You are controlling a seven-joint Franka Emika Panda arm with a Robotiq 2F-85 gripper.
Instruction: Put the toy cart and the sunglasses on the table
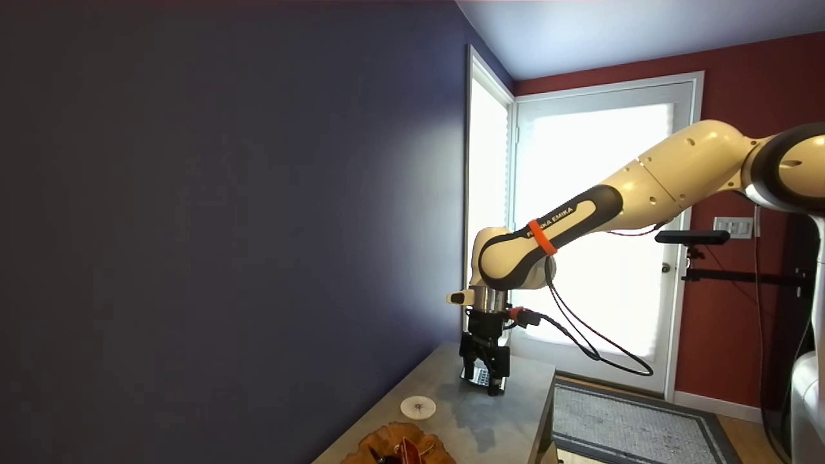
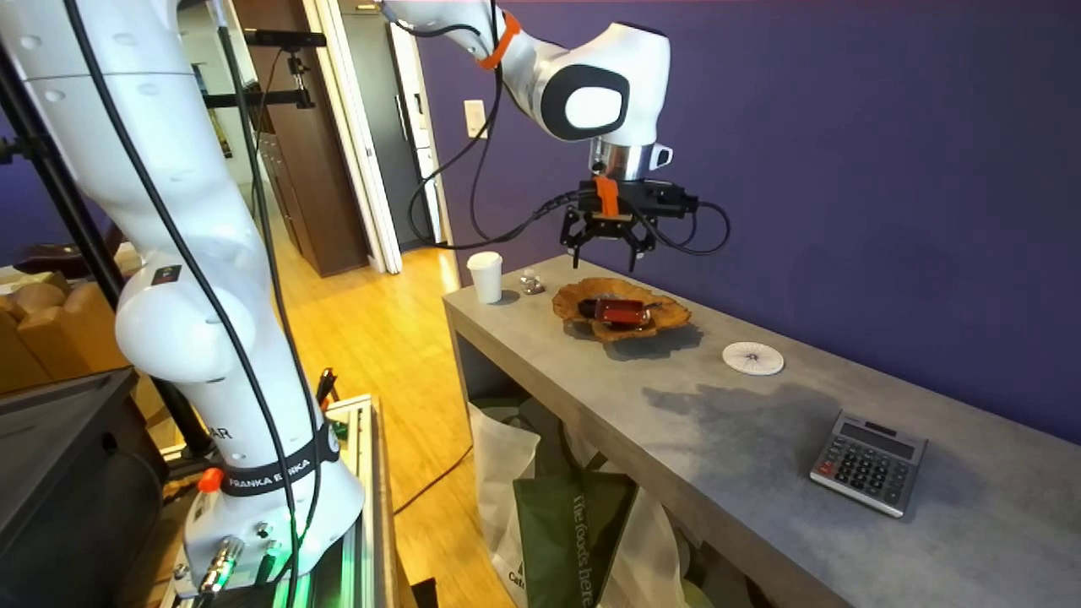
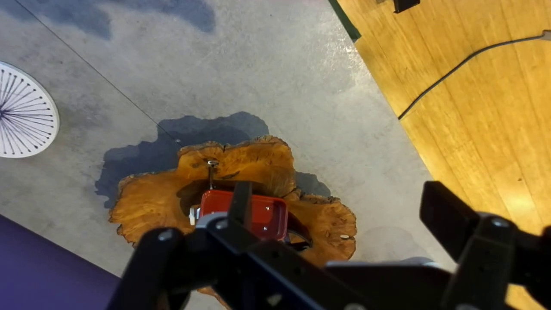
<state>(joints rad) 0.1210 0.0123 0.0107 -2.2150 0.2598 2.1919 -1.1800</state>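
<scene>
The gripper [image 2: 605,263] hangs in the air over the grey-topped table [image 2: 540,338], its fingers [image 3: 242,202] spread well apart and holding nothing. Below it, not touching, comes the toy cart [image 3: 267,209], red and shallow, resting in a wooden bowl [image 3: 150,196]. In the wrist view the cart sits off the middle of the gap: it shows behind the finger at the left of that view, while the table's edge shows behind the other. So the gripper probably needs to shift toward that left as it goes down, though how much is hard to judge from above. The cart's long axis runs nearly along the line from fingertip to fingertip, so closing from here would likely take it end to end; turning the wrist to straddle its narrower width, or pinching the slim handle [image 3: 211,176] that reaches out at its left end there, looks like the better hold. By the cart's opposite end the dark sunglasses [image 2: 588,307] lie in the same bowl, partly hidden, their axis too unclear to read. Farther off, a white disc [image 2: 752,358] lies flat on the table near the bowl, and a calculator [image 2: 870,463] well beyond it; neither task thing is yet on the tabletop itself.
</scene>
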